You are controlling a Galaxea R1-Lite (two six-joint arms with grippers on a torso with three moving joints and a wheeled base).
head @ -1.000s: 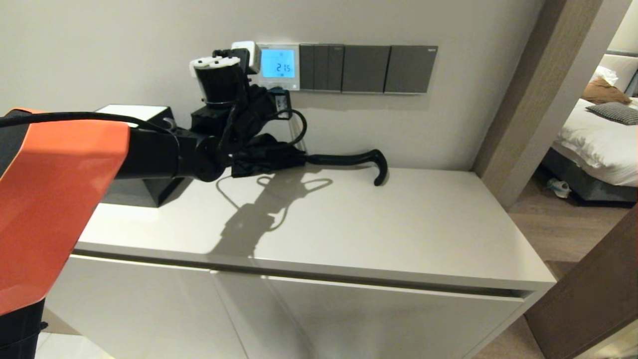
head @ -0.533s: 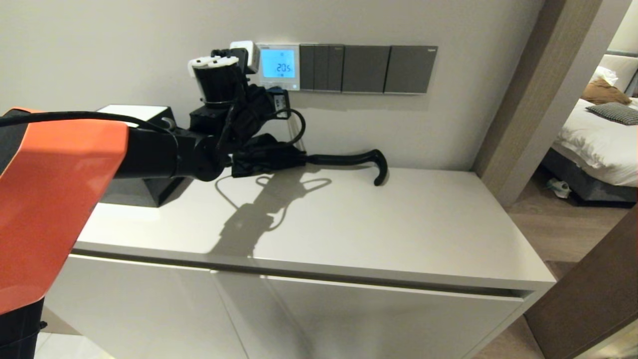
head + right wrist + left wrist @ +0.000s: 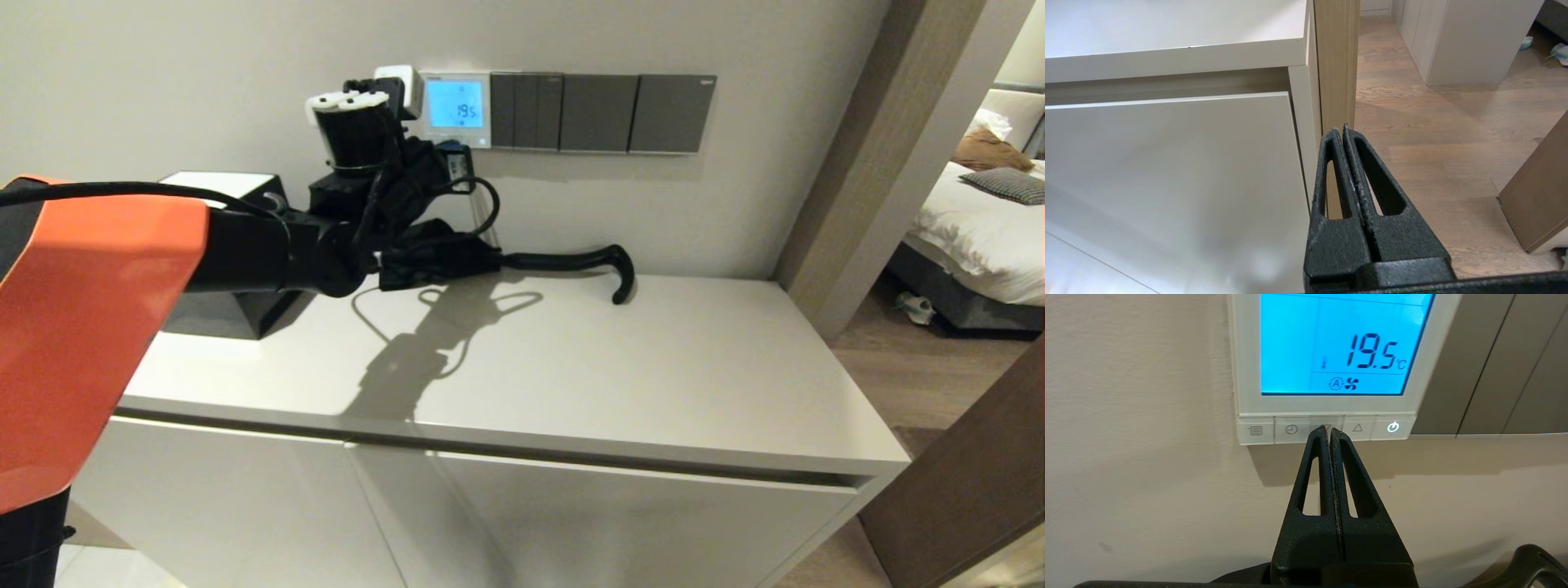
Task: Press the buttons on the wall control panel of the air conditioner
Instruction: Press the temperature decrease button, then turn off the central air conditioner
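The air conditioner's wall control panel (image 3: 455, 104) is a white-framed thermostat on the wall; its screen (image 3: 1331, 343) glows light blue and reads 19.5 °C. The buttons (image 3: 1291, 429) run along its bottom edge: menu, clock, down arrow, up arrow (image 3: 1357, 427) and a lit power button (image 3: 1392, 427). My left gripper (image 3: 1328, 430) is shut and empty, and its tips rest on the down-arrow button, covering most of it. In the head view the left gripper (image 3: 457, 149) is at the panel's lower edge. My right gripper (image 3: 1341, 130) is shut and empty, low beside the cabinet, out of the head view.
Dark grey switch plates (image 3: 600, 113) sit right of the panel, and bare wall is left of it. A black umbrella with a hooked handle (image 3: 571, 261) lies on the white cabinet top (image 3: 612, 367) under the arm. A black box (image 3: 220, 184) stands at the left.
The screen reading dropped from 21.5 to 20.5 to 19.5. My left gripper stayed at the button row, shifting only slightly left.
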